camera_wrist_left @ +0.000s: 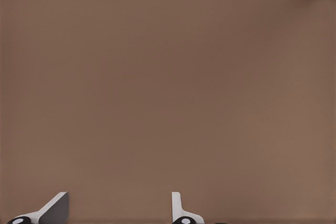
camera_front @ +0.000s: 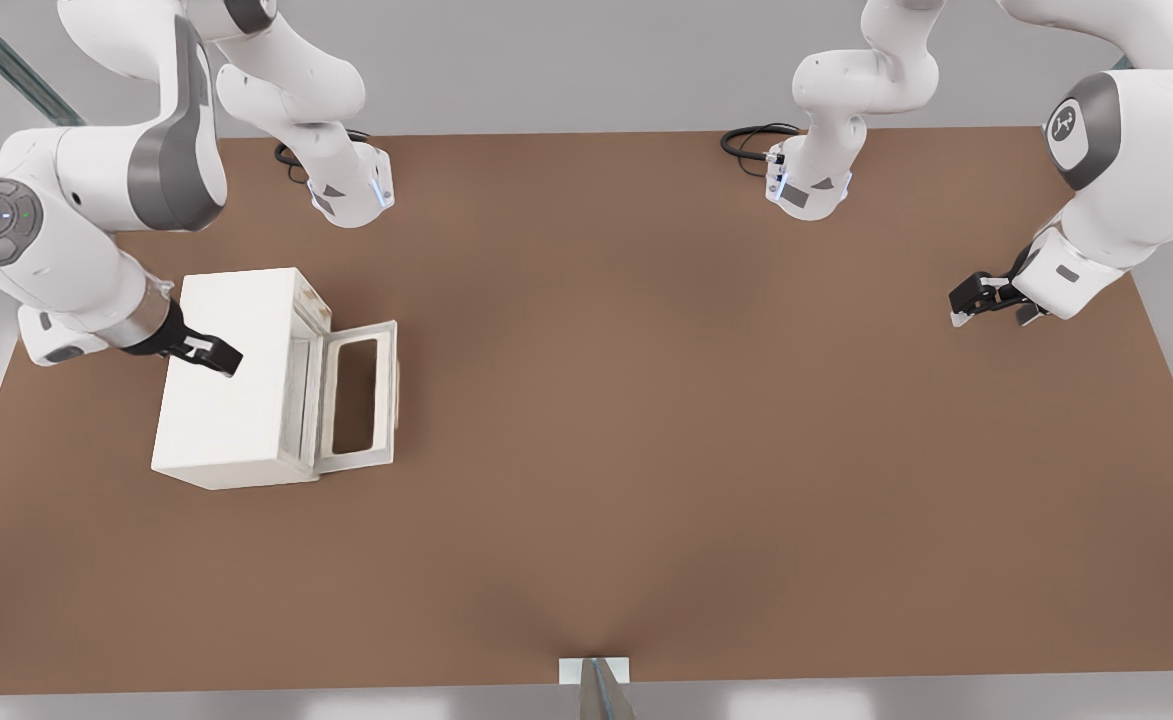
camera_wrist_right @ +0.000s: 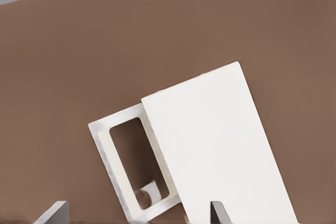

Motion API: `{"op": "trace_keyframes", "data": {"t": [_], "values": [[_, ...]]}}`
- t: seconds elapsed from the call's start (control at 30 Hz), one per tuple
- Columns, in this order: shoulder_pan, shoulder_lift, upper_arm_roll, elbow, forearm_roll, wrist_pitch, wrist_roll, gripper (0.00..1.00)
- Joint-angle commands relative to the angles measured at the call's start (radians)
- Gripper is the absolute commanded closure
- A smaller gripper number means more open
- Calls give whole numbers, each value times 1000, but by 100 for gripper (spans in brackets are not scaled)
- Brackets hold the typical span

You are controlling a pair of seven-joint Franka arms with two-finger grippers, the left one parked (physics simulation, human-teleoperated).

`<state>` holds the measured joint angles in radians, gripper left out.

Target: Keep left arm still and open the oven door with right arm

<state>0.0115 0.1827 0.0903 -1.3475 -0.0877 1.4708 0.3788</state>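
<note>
- Front view: the oven door (camera_front: 358,397) lies swung down, nearly flat on the surface (camera_front: 646,420).
- The hand (camera_front: 208,354), fingers spread and empty, hovers above the oven (camera_front: 236,375); judged best: withdraw upward, clear of the door.

right arm's end effector (camera_front: 208,352) spread, angled downward

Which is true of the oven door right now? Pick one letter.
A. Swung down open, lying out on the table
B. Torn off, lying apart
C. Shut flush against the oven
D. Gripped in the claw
A: the oven door lies folded out from the oven's front, while the open claw hangs above the oven's top, touching nothing.
</note>
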Motion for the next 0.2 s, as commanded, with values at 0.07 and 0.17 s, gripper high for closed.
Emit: {"op": "trace_keyframes", "data": {"t": [0.07, 0.17], "values": [[1, 11, 0, 1, 11, -29, -360, 0], [1, 11, 0, 1, 9, -27, -360, 0]]}}
